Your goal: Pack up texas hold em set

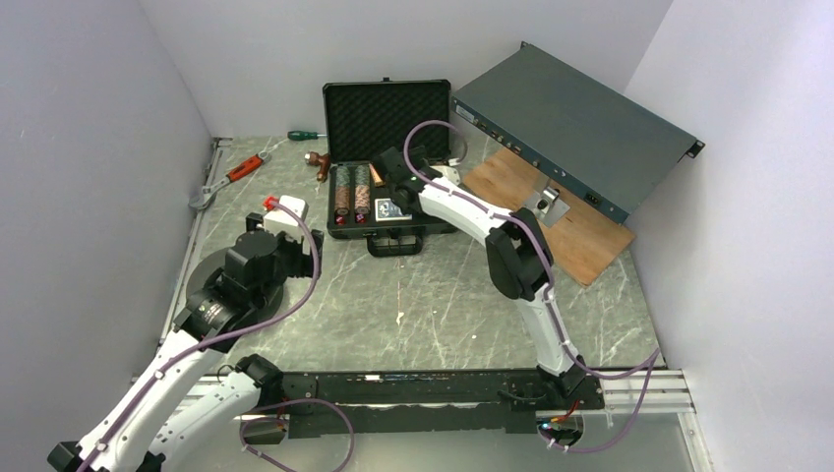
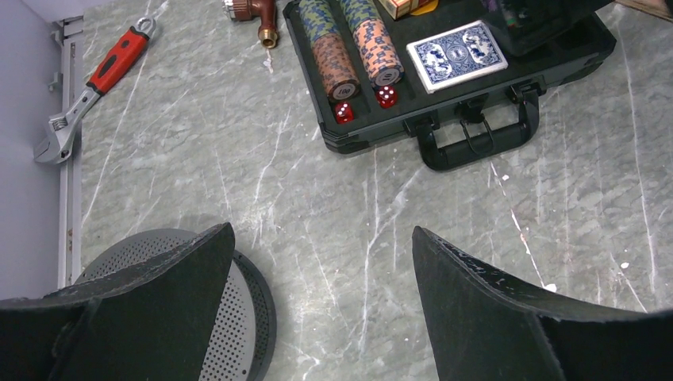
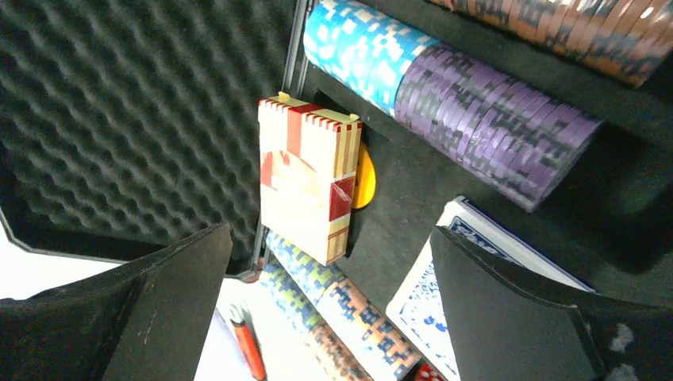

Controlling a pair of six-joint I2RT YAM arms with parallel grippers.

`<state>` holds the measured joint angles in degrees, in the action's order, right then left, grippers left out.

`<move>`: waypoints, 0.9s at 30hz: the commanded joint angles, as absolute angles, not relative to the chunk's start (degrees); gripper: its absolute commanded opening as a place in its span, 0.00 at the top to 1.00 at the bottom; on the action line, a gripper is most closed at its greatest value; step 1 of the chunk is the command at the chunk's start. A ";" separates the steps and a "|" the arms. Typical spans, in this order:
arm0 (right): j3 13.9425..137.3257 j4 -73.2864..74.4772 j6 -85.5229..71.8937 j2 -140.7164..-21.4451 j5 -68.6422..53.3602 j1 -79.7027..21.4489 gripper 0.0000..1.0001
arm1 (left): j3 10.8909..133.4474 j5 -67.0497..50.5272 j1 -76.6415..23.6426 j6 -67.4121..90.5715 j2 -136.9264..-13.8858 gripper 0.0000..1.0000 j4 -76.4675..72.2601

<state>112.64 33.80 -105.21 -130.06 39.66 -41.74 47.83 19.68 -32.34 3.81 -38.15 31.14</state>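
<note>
The black case lies open at the table's back, its foam lid upright. Striped chip stacks, two red dice and a blue deck lie in it. My right gripper hangs open over the case. Below it a red card deck stands tilted in its slot by a yellow disc, touching neither finger. A blue and purple chip stack lies beside it. My left gripper is open and empty over bare table, well short of the case handle.
A long grey-green rack box leans at the back right over a wooden board. A red wrench, a green screwdriver and a copper pipe fitting lie left of the case. A perforated grey disc sits under my left finger.
</note>
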 commanded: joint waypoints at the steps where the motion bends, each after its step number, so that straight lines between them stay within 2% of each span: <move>1: 107.51 35.01 -98.22 -120.67 45.00 -42.65 0.00 | 47.38 21.21 -32.12 3.70 -38.88 0.11 28.88; 7: 92.18 32.91 -90.92 -108.73 50.04 -44.35 0.00 | 47.55 19.12 -31.97 2.85 -41.33 0.07 29.08; 10: 82.23 26.91 -81.30 -101.88 49.27 -44.89 0.00 | 47.48 15.01 -31.29 1.88 -42.54 0.05 27.87; 17: 59.69 10.35 -55.02 -85.64 37.99 -44.87 0.00 | 51.00 2.50 -25.72 2.71 -51.02 0.04 26.83; 20: 53.15 8.54 -52.13 -80.68 33.47 -44.91 0.00 | 54.45 -3.10 -22.95 5.41 -55.97 0.04 26.78; 27: 36.14 -1.82 -44.58 -69.06 20.63 -44.91 0.01 | 64.25 2.39 -22.06 18.54 -71.23 0.11 22.81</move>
